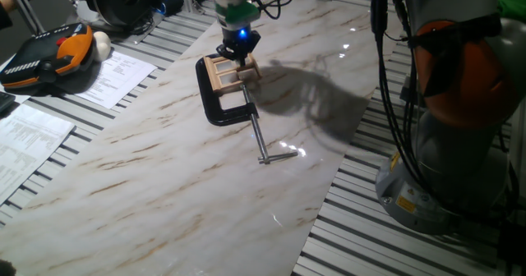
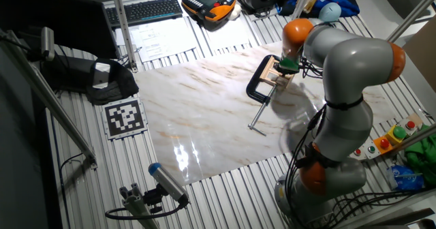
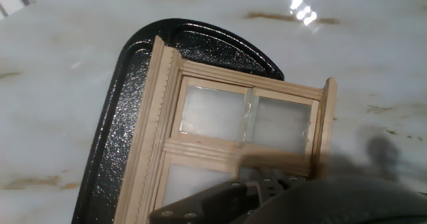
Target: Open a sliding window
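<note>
Blue light glows on the gripper (image 1: pixel 242 52), which hangs almost straight down onto the sliding window (image 1: pixel 229 71) — so the thing to be moved lies directly beneath the fingers, not off to either side. The fingers are pressed together, and the hand view shows a dark piece of the gripper (image 3: pixel 267 197) at the bottom edge, over the window's lower half.

From there outward: the sliding window (image 3: pixel 233 144) is a light-wood frame held in the jaw of a black metal C-clamp (image 1: pixel 220 103), toward the far part of the marble-patterned table top (image 1: pixel 164 177). In the hand view the frame's long side rails run up the picture with a slight tilt, and two frosted panes show clear beyond the gripper. The sash would presumably travel along those rails — that is a judgement. The clamp's screw (image 1: pixel 256 136) runs toward the near right, away from the window, well clear of the hand.
</note>
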{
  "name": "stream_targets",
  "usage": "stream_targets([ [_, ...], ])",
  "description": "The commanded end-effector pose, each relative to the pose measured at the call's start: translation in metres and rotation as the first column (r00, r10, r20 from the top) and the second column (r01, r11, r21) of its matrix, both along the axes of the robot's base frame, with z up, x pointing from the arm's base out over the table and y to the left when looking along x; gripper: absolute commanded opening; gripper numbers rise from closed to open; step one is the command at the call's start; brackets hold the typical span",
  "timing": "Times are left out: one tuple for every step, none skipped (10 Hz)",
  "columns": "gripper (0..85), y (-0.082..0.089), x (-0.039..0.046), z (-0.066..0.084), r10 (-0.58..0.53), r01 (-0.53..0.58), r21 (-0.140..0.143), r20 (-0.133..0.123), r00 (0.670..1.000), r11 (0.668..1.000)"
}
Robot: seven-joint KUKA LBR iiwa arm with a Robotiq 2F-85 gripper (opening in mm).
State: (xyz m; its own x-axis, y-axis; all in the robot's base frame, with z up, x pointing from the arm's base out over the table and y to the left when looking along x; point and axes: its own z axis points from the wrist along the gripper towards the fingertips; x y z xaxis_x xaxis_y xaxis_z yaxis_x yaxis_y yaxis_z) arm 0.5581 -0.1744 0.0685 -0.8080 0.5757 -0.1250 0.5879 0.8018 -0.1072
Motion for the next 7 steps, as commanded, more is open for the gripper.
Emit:
stream_targets([
  [0.0,0.0007,0.0000,-0.0001,-0.007,0.009,0.046,-0.047,0.999,0.999],
  [0.0,0.0007,0.0000,-0.0001,-0.016,0.019,0.061,-0.046,0.999,0.998],
  [0.0,0.0007,0.0000,-0.0001,-0.029,0.030,0.034,-0.034,0.999,0.999],
  [0.0,0.0007,0.0000,-0.0001,-0.047,0.048,0.050,-0.024,0.999,0.998],
  [0.0,0.0007,0.0000,-0.0001,-0.046,0.047,0.058,-0.016,0.999,0.997],
  [0.0,0.0007,0.0000,-0.0001,-0.042,0.042,0.063,-0.005,0.999,0.997],
  [0.0,0.0007,0.0000,-0.0001,-0.013,0.012,0.037,0.007,1.000,0.999],
])
